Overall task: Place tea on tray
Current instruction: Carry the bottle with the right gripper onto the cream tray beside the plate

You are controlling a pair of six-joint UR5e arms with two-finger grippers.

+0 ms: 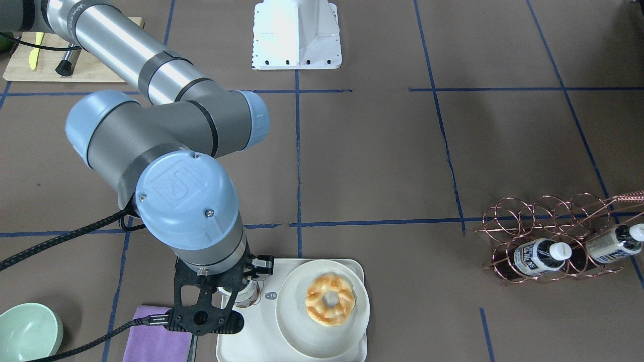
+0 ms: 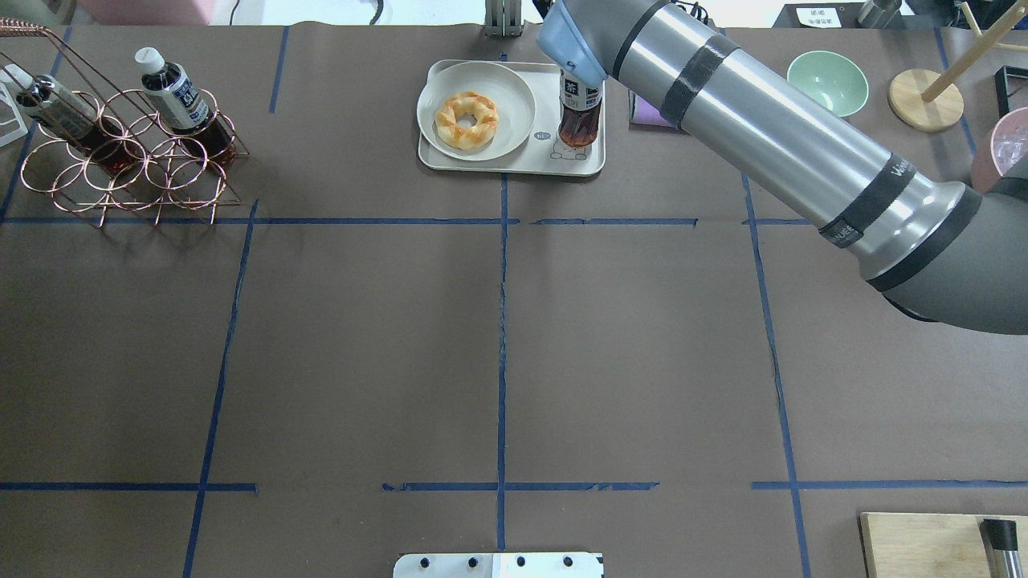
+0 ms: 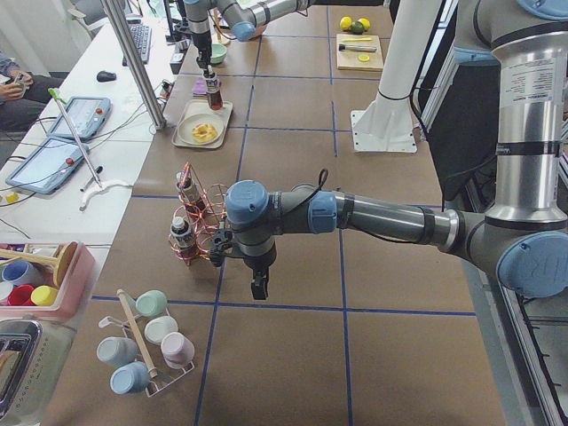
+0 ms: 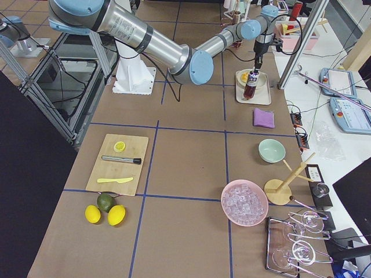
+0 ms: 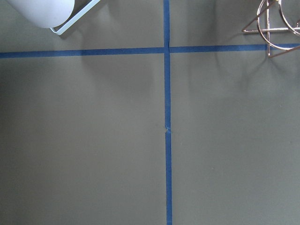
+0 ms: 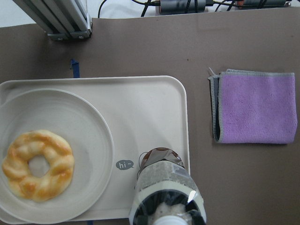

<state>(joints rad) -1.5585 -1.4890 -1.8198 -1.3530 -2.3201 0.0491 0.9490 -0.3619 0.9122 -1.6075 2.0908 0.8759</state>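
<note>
The tea (image 2: 580, 116) is a small clear bottle of dark brown liquid. It stands upright on the right part of the cream-white tray (image 2: 514, 164), next to the line-drawn bear. My right gripper (image 1: 246, 281) is over the bottle's top and looks shut on it. The right wrist view looks straight down on the bottle (image 6: 166, 192) and the tray (image 6: 140, 108). My left gripper (image 3: 258, 290) hangs over bare table near the wire rack, and I cannot tell whether it is open or shut.
A round plate (image 2: 514, 88) with a doughnut (image 2: 467, 120) fills the tray's left part. A purple cloth (image 6: 255, 108) lies right of the tray, with a green bowl (image 2: 827, 80) beyond it. A copper wire rack (image 2: 120, 164) holds two more bottles at the far left.
</note>
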